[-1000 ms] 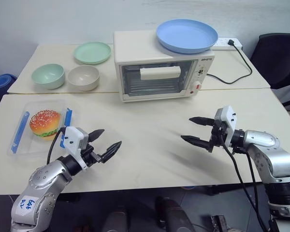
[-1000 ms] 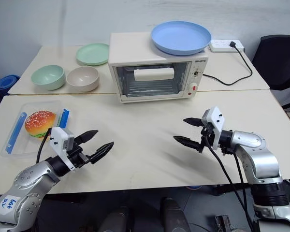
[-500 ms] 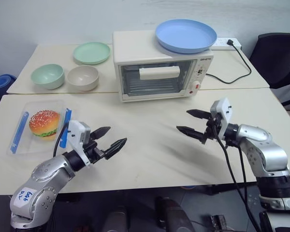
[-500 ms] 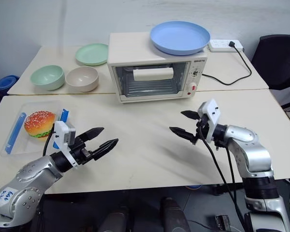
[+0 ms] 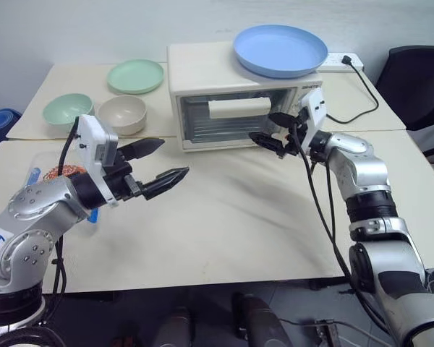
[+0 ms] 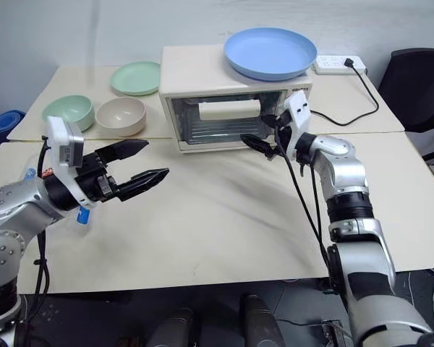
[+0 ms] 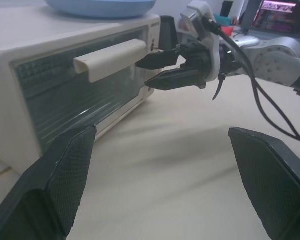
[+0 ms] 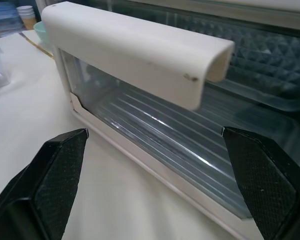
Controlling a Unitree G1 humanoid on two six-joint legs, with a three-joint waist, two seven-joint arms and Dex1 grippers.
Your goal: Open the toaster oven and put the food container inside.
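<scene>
Toaster oven at 12 o'clock on table, glass door shut, so nothing done yet. R gripper spread wide, empty, just in front of door, under bar handle. L gripper spread, empty, mid-air. Food container at 9 o'clock, mostly hidden behind L arm. Left: open door, load container.
</scene>
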